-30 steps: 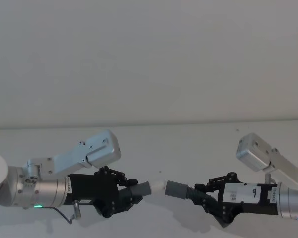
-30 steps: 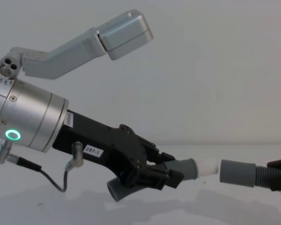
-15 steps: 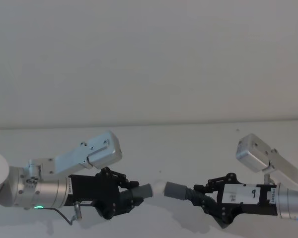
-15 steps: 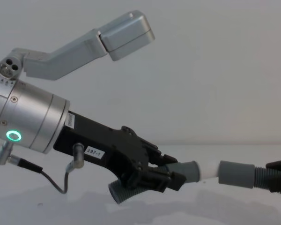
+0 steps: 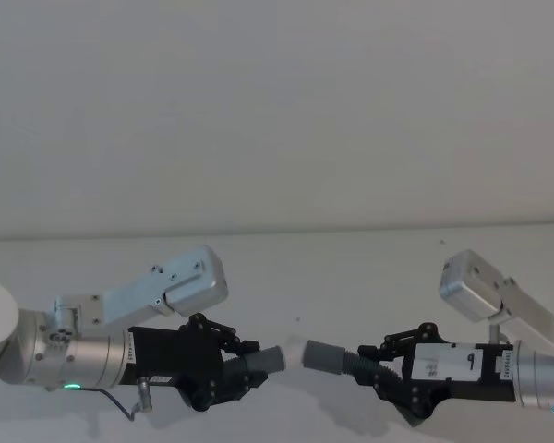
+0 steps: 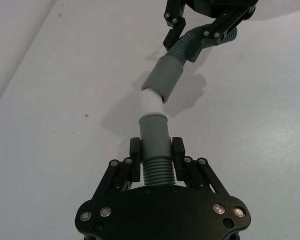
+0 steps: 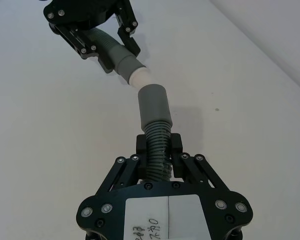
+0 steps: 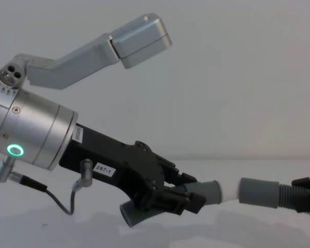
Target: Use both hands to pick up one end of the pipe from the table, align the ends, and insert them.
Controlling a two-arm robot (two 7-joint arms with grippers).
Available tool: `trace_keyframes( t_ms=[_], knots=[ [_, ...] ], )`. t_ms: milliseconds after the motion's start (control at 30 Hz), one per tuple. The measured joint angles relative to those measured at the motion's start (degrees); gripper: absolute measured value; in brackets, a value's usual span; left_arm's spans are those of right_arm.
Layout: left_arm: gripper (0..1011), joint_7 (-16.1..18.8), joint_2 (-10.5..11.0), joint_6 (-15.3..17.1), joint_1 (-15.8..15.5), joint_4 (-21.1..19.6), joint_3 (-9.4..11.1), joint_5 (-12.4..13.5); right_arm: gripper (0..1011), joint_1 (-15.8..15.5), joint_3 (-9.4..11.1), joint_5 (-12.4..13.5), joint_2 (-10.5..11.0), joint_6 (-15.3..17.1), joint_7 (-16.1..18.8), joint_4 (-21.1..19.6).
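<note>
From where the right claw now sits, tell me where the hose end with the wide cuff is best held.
Keep the grip on the ribbed section just behind the wide cuff, fingers closing from both sides across the hose. The ribs resist slipping, and the smooth cuff mouth stays free to take the white tip that the left claw presents.

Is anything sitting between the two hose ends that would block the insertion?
Nothing visible does. The white tip on the left gripper's cuff already meets the mouth of the right gripper's cuff.
</note>
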Motion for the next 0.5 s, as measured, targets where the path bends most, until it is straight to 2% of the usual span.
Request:
trace_keyframes(
  t_ms=[500],
  knots=[
    [366,-1.03,0.03,-0.68,-1.04,0.89,0.89,-0.76,264,0.94,-1.34,0.59,0.63,-1.29,1.77,0.48]
  ],
)
